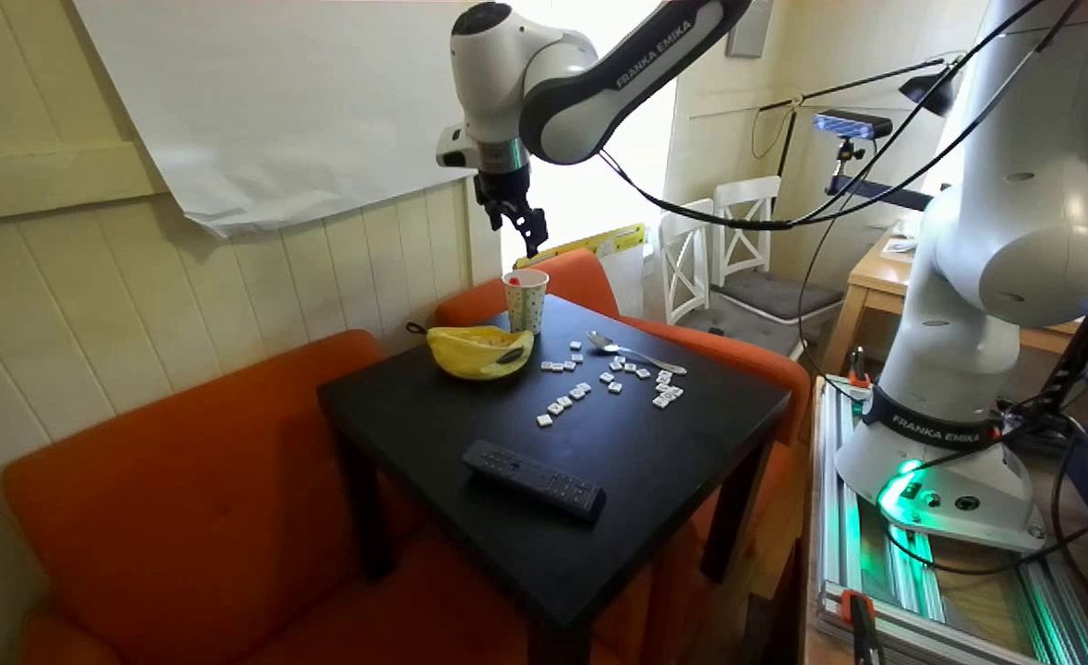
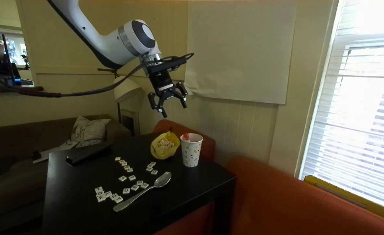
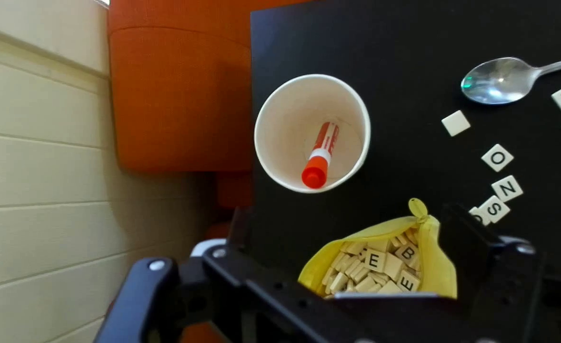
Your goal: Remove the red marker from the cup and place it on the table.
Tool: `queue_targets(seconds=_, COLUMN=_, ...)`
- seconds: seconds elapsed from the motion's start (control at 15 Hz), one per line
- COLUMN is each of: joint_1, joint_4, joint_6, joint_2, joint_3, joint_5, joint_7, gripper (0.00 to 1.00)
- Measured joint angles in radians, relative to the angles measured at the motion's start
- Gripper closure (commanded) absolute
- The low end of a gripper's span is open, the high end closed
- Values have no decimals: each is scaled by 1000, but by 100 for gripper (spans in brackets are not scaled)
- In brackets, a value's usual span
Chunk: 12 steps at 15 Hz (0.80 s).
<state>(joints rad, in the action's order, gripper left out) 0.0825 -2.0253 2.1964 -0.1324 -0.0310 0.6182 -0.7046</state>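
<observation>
Closest in the wrist view is the hand [image 3: 349, 228], its black fingers standing wide apart along the bottom of the frame. Past them, near the middle of that view, the red marker [image 3: 321, 155] leans inside a speckled paper cup [image 2: 190, 155], cap end up toward the rim. From out here in the room, I see the hand in the upper half of both exterior views, above the cup and apart from the marker, whose red cap shows at the rim. The cup stands upright on the black surface [image 1: 396, 406], just beside a yellow banana-shaped pouch [image 1: 475, 356] holding letter tiles [image 3: 375, 261]. Loose tiles [image 2: 126, 190] lie scattered near a metal spoon [image 3: 504, 81]. Lower in an exterior view rests a black remote control [image 1: 535, 478], and an orange sofa [image 1: 211, 480] fills the lower left.
</observation>
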Motion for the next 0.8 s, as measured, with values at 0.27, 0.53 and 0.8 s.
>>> queue_targets(seconds=0.27, joint_1=0, joint_4=68, joint_6=-35, joint_2=-75, joint_3=0, joint_5=3, joint_7=5, gripper=1)
queue_targets(seconds=0.53, joint_1=-2, joint_4=113, joint_6=-51, joint_2=-132, joint_3=1, joint_5=3, joint_7=6, gripper=4)
queue_targets(seconds=0.8, joint_1=-8, joint_4=138, joint_6=-51, joint_2=-171, joint_3=5, joint_5=3, joint_7=6, gripper=13)
